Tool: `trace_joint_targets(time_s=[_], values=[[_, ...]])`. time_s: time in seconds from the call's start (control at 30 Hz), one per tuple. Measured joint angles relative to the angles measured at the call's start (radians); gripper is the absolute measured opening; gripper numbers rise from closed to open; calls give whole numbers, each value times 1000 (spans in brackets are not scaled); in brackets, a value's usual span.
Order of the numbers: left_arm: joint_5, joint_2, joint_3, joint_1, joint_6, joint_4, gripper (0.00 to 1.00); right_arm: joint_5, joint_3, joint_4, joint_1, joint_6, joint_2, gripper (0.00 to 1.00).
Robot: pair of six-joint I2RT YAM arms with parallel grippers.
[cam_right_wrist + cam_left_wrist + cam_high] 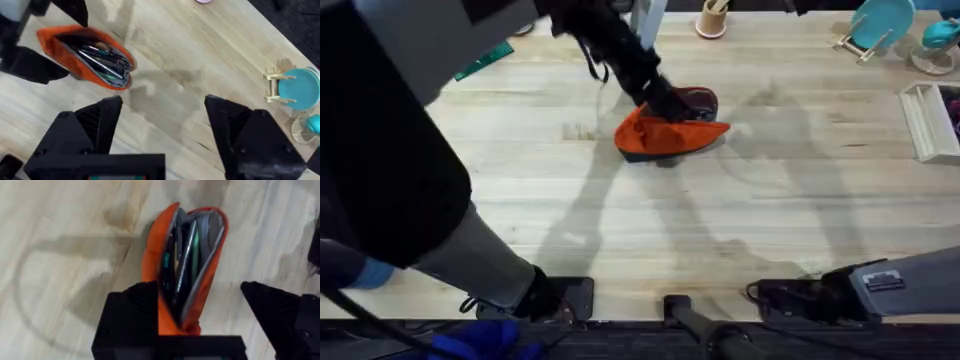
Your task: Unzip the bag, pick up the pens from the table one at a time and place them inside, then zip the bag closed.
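Lying open: the bag point(670, 135) rests on the tabletop point(740, 230) toward 12 o'clock from centre in the overhead view, zipper parted, mouth gaping.
Contents: pens point(184, 260) show inside the mouth, silver and dark shafts packed lengthwise; no pen lies loose on the bare wood around it.
Stage: loading looks finished by my reading; zipping shut remains.
Left gripper point(200, 315): reaches in from 10 o'clock, fingers spread wide, both fingers above the pouch, pressing on nothing; moving over the bag, not bracing it.
Right gripper point(162, 130): hovers well apart from the bag, fingers wide open and holding nothing.
Surroundings: teal plate rack point(875, 25) at 2 o'clock.
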Motion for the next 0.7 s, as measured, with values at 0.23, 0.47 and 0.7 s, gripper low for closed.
trace_joint_targets(time_s=[0.23,0.47,0.7], values=[[0,0,164,17,13,-114,995,0,0,2,0,2,0,998],[33,0,211,38,13,-122,993,0,0,2,0,2,0,998],[49,0,211,34,-38,-169,993,0,0,6,0,2,0,998]])
